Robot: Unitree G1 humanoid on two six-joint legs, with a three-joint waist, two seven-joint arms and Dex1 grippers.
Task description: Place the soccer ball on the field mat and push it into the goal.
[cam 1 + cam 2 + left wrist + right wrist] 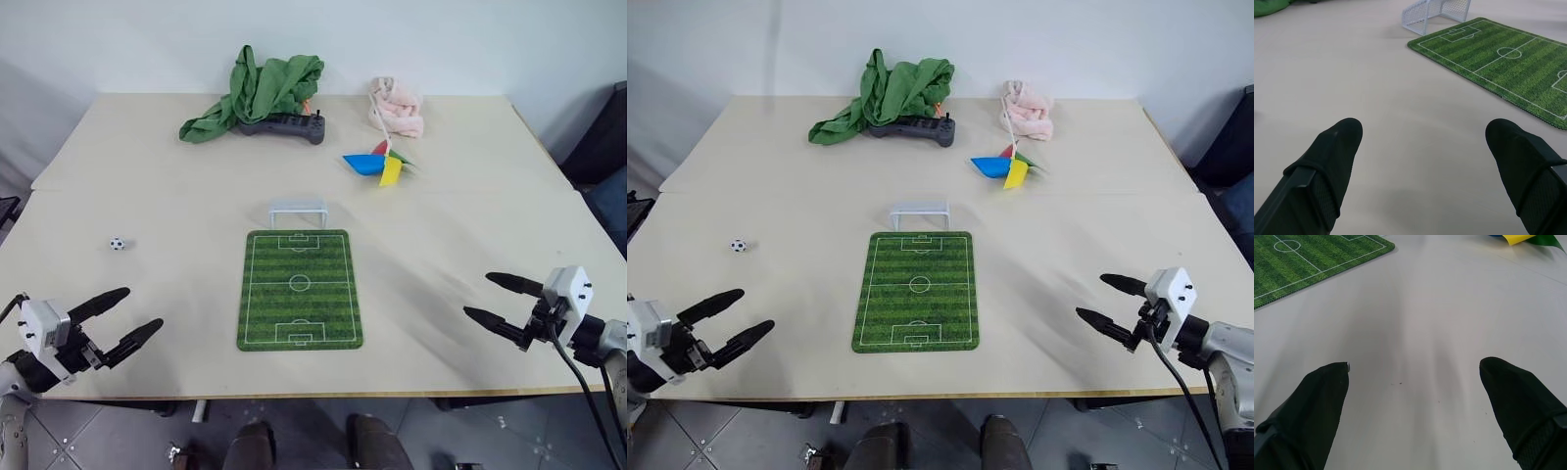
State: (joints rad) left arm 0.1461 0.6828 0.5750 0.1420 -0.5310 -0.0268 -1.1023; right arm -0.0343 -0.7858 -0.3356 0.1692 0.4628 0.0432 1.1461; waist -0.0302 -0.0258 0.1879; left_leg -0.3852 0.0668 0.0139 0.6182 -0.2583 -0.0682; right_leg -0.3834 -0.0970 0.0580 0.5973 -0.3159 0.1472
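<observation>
Each arm ends in a left gripper point(125, 318) or right gripper point(497, 300) built alike: two long, tapering black fingers point(1327, 166) with rounded tips and a fine mesh-like texture, mounted on a boxy white wrist block with small dark screws. A black cable loops from the right wrist at the frame's lower right.

A pale beige table point(176, 186) is filling most of the frame. The field mat point(300, 289) is lying flat at centre, with the goal point(298, 209) standing just above its top edge. The soccer ball point(118, 243) is sitting on bare tabletop at left, well apart from the mat. At upper centre a green cloth point(257, 93) is lying bunched, touching a dark grey controller point(286, 125). At upper right a pink cloth point(398, 107) is resting near a colourful pinwheel point(382, 163).
</observation>
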